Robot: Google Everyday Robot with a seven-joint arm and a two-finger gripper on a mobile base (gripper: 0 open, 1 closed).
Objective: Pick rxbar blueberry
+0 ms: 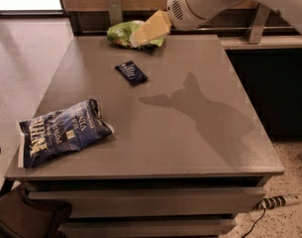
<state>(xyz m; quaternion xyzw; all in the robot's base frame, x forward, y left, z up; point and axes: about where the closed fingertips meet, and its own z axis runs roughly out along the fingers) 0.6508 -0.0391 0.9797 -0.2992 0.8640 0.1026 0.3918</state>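
The rxbar blueberry [131,73] is a small flat dark navy bar with white lettering. It lies on the grey table [190,133], left of the middle toward the back. My gripper [142,36], tan at its end, hangs from the white arm [200,4] at the table's far edge. It points down and left, in front of the green chip bag [122,32]. It is above and behind the bar, well apart from it, and holds nothing that I can see.
A large blue chip bag [61,132] with white lettering lies at the table's front left corner. The arm's shadow [190,108] falls across the middle of the table. A dark counter [274,73] stands to the right, and a power strip [279,201] lies on the floor at lower right.
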